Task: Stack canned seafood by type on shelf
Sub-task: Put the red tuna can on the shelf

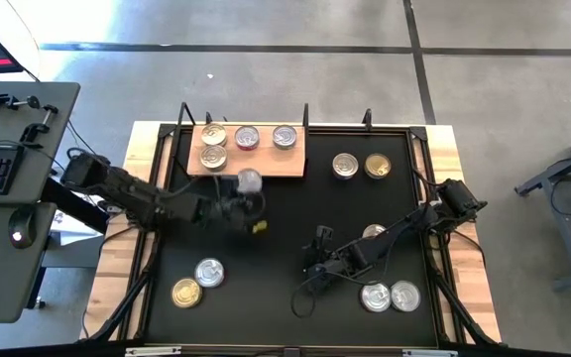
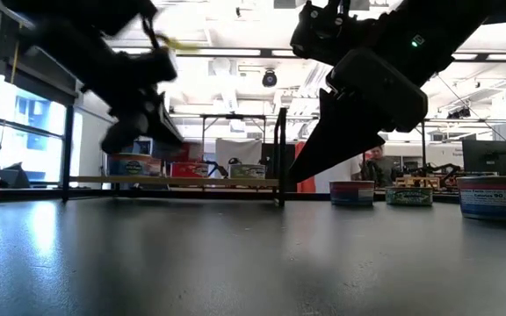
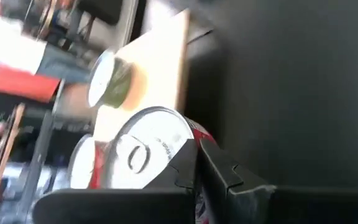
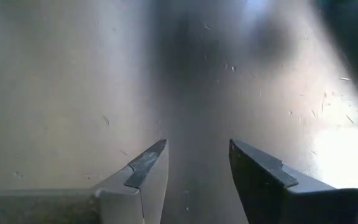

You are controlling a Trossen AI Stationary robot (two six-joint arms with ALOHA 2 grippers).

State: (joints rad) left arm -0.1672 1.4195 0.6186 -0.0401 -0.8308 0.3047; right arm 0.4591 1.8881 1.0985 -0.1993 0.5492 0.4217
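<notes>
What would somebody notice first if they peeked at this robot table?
Probably the left claw, shut on a silver-topped can right by the front edge of the wooden shelf, where four cans already sit. Then the right claw, open and empty over the bare middle of the black table, with more cans scattered in pairs around it.

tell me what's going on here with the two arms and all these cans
The left gripper is shut on a silver-lidded can, holding it at the front edge of the wooden shelf, where four cans already sit. The right gripper hangs open and empty over the middle of the black table. Other cans lie scattered on the table, still unsorted.
</notes>
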